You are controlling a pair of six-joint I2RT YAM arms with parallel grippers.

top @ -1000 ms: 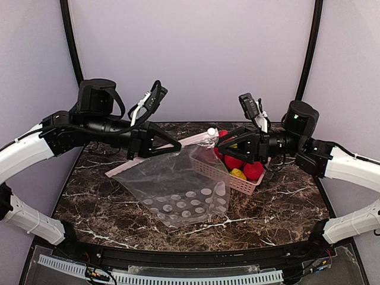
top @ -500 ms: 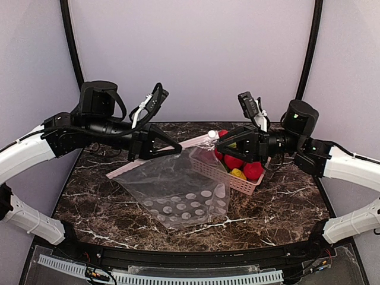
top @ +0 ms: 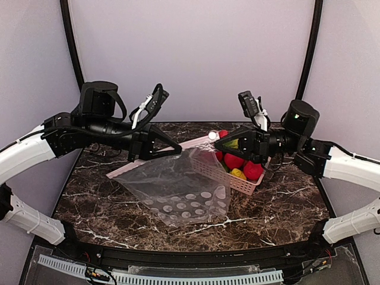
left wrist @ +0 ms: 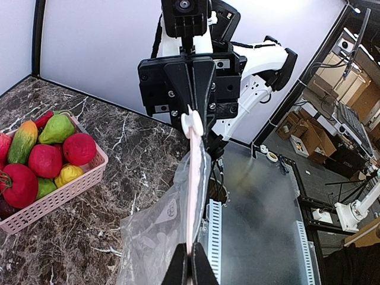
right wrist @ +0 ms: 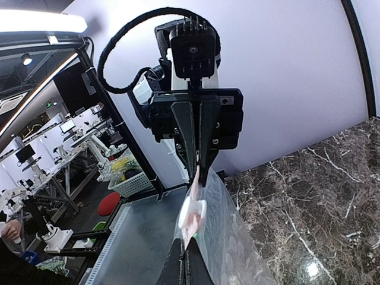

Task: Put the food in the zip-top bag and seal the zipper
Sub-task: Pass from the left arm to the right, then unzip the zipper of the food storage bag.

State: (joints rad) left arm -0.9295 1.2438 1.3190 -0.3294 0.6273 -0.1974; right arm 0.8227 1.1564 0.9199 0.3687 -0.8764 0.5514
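1. Left gripper and right gripper are each clamped tight on the zipper, holding the bag up mid-frame.
2. Food sits in the basket, right of centre; bagging and sealing remain.

zip-top bag: clear, shiny plastic film; basket: pink plastic lattice; table: polished marble-look top; food: glossy, probably plastic.

Zip-top bag across the middle — basket at its right, open table nearer.
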